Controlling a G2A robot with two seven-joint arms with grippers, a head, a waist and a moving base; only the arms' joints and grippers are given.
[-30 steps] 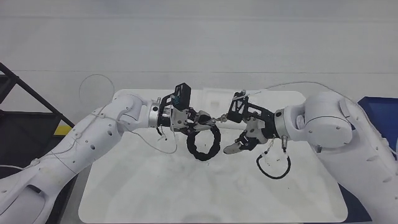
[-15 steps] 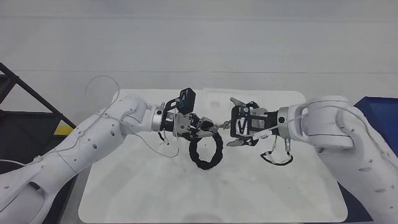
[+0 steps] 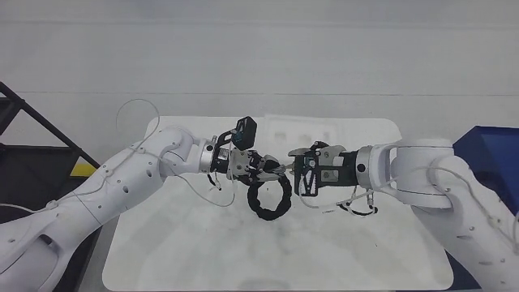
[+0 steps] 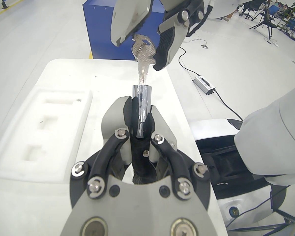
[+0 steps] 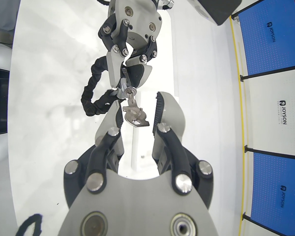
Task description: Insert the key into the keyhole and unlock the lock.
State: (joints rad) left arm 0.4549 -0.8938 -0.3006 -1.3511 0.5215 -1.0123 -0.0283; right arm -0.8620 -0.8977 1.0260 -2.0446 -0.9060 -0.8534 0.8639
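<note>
My left gripper (image 4: 140, 114) is shut on the chrome lock cylinder (image 4: 141, 99), held above the white table (image 3: 203, 243). The lock's black cable loop (image 3: 268, 199) hangs below it. A silver key (image 4: 143, 57) with a small ring sticks out of the keyhole (image 5: 129, 91). My right gripper (image 5: 137, 110) is open, one finger on each side of the key's (image 5: 135, 117) head with narrow gaps showing. In the top view the left gripper (image 3: 261, 166) and right gripper (image 3: 297, 167) face each other over the table's middle, the key (image 3: 281, 165) between them.
A white foam tray (image 4: 39, 124) with recesses lies on the table's far part. A blue bin (image 3: 496, 150) stands beside the table on the right arm's side. A thin black wire (image 3: 357, 205) dangles under the right wrist. A power brick (image 4: 204, 84) lies on the floor.
The right wrist has rolled and moved in toward the lock, so its fingers now straddle the key head. The left gripper with the lock shifted slightly toward the right arm.
</note>
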